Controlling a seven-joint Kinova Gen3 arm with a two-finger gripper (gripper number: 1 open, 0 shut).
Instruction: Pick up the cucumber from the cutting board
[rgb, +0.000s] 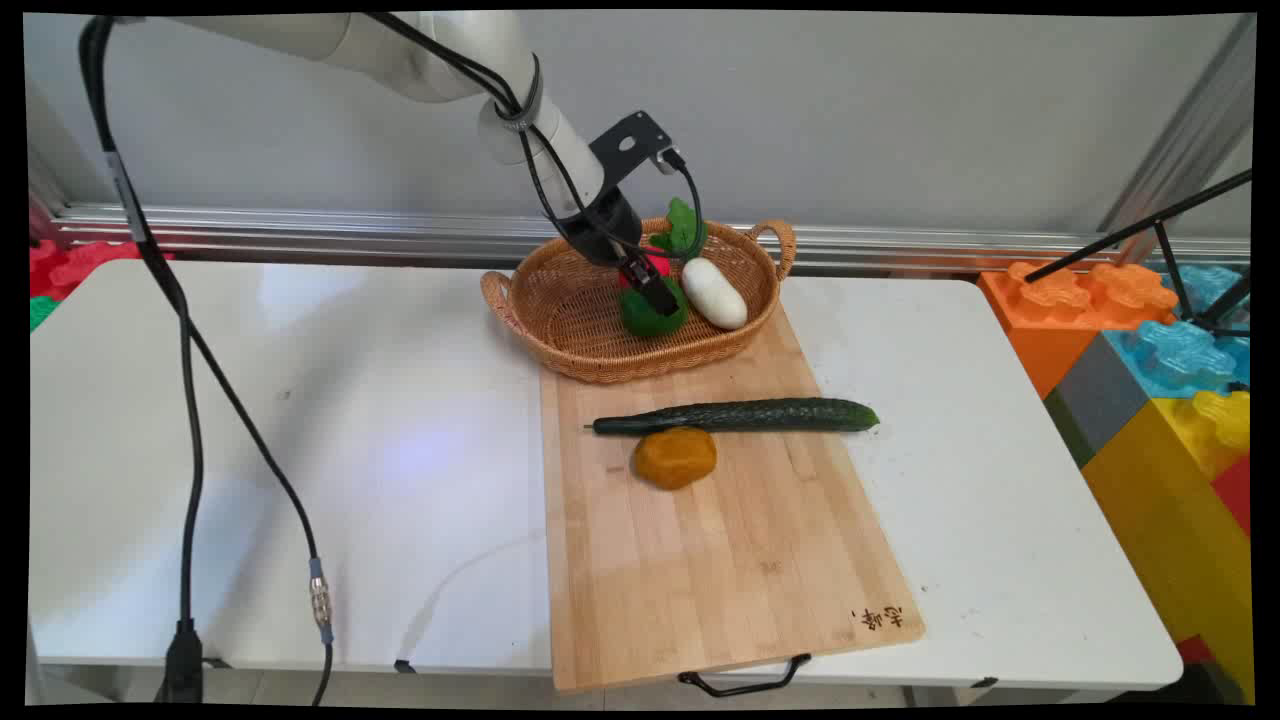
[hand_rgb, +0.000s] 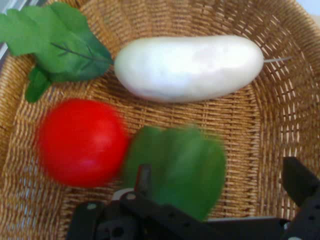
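- Woven tan wicker basket (rgb: 560, 310) with two loop handles sits at the far end of the pale wooden cutting board (rgb: 720, 540); all places below are given relative to this basket.
- Black two-finger gripper (rgb: 660, 300) reaches down inside the basket, directly over the glossy green pepper-shaped vegetable (rgb: 650, 318).
- In the hand view the fingers (hand_rgb: 299, 180) stand apart, one on either side of the green pepper-shaped vegetable (hand_rgb: 182, 167); contact with it cannot be confirmed.
- Round red tomato (hand_rgb: 82, 141) lies inside the basket, just beside the green vegetable; in the main view the gripper covers most of it, only a red sliver showing (rgb: 655, 265).
- Smooth white oblong radish (rgb: 714, 292) with flat green leaves (rgb: 682, 226) lies inside the basket toward its right handle, near the gripper but apart from it.
- Long dark green cucumber (rgb: 735, 415) lies outside the basket on the board, on the near side, lengthwise across the board.
- Rounded orange-brown lump (rgb: 675, 457), kind not determinable, sits just beyond the cucumber from the basket, close against it.
- Green vegetable's outline is blurred in the hand view, and its lower part is cut off by the gripper linkage (hand_rgb: 165, 220).
- White table (rgb: 300, 450) carries the board; stacked coloured plastic blocks (rgb: 1150, 350) stand off to the basket's right, beyond the table edge.
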